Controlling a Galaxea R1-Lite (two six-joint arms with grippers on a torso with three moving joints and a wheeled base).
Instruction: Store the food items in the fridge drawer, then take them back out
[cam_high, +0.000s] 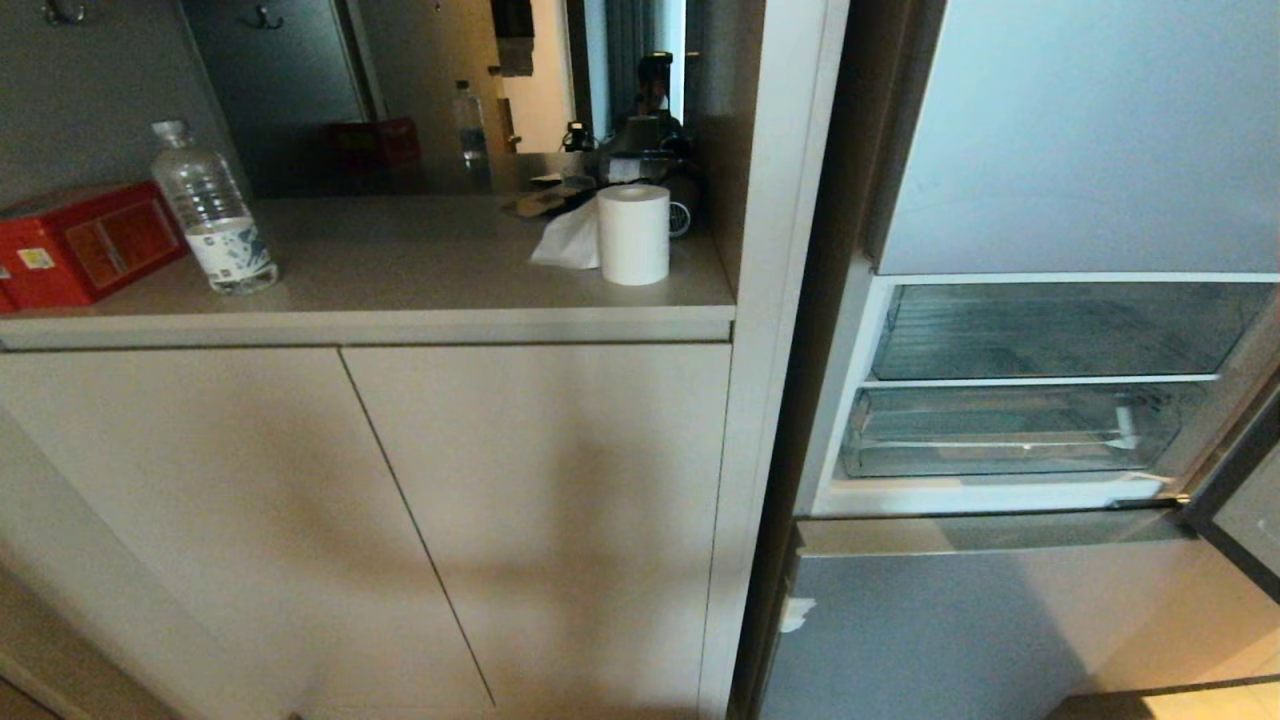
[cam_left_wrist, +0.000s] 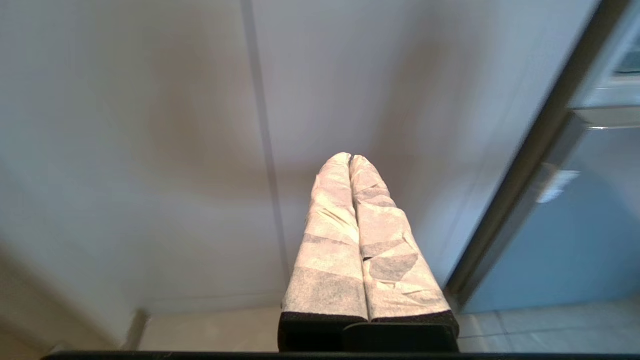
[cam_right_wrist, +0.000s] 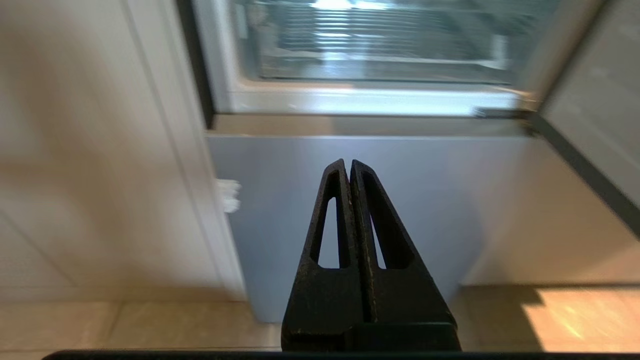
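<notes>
The fridge stands open on the right of the head view. Its clear fridge drawer (cam_high: 1000, 430) sits pushed in under a glass shelf with a white front strip, and nothing shows inside it. No food items are in view. Neither arm appears in the head view. My left gripper (cam_left_wrist: 350, 157), its fingers wrapped in white, is shut on nothing and faces the beige cupboard doors. My right gripper (cam_right_wrist: 349, 162), black, is shut on nothing in front of the silver-blue lower fridge panel (cam_right_wrist: 350, 150), below the fridge drawer (cam_right_wrist: 375, 65).
A beige counter (cam_high: 400, 320) left of the fridge carries a water bottle (cam_high: 212, 210), a red box (cam_high: 85, 240) and a white paper roll (cam_high: 633, 233). The open fridge door (cam_high: 1240, 510) juts out at the right. Cupboard doors (cam_high: 400, 520) fill the space below the counter.
</notes>
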